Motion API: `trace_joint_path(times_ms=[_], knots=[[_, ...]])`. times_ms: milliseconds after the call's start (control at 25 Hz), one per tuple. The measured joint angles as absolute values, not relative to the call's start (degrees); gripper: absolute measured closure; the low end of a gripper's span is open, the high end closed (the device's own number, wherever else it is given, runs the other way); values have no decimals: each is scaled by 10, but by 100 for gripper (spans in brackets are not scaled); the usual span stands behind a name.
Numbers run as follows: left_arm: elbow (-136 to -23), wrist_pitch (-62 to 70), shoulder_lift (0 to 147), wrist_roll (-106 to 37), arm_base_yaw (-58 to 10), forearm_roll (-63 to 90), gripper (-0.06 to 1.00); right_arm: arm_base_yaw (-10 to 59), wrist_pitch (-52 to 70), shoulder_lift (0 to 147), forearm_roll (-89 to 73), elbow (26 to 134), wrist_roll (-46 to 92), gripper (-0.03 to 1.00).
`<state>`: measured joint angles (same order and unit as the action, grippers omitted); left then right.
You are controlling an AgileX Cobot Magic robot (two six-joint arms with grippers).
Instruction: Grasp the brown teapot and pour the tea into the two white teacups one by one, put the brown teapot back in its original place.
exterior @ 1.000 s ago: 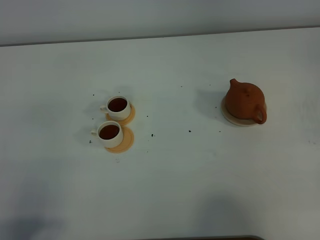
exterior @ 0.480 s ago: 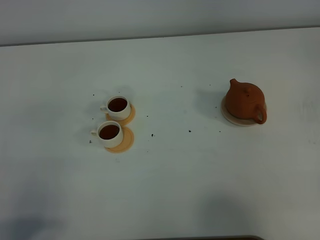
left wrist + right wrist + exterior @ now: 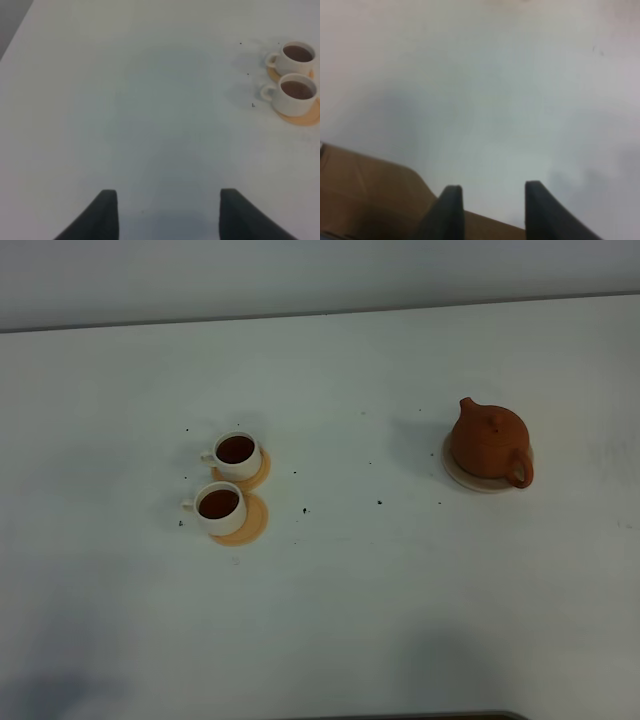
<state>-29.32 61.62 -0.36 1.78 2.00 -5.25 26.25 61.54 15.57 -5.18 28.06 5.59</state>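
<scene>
The brown teapot (image 3: 490,441) stands upright on its pale beige round coaster, the original place (image 3: 465,476), at the right of the white table. Two white teacups (image 3: 236,453) (image 3: 218,506) sit on orange coasters at the left, each holding dark tea (image 3: 236,449). The left wrist view shows the same cups (image 3: 297,55) (image 3: 295,93) far off to one side of my left gripper (image 3: 168,202), which is open with nothing between its fingers. My right gripper (image 3: 489,197) hovers over bare table near its front edge, jaws apart and empty. Neither gripper appears in the exterior high view.
Orange coasters (image 3: 250,528) lie under the cups. Small dark specks (image 3: 379,502) dot the table between cups and teapot. A brown edge (image 3: 365,190) shows below the table's front in the right wrist view. A grey wall runs behind the table.
Nothing moves in the exterior high view; teapot and cups stay where they were.
</scene>
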Motion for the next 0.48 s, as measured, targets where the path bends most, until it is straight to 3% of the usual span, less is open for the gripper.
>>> trace_joint_path(times_ms=[480], knots=[[-293, 616, -4, 17, 20, -53, 49, 77, 613, 154, -50, 280, 51, 73]])
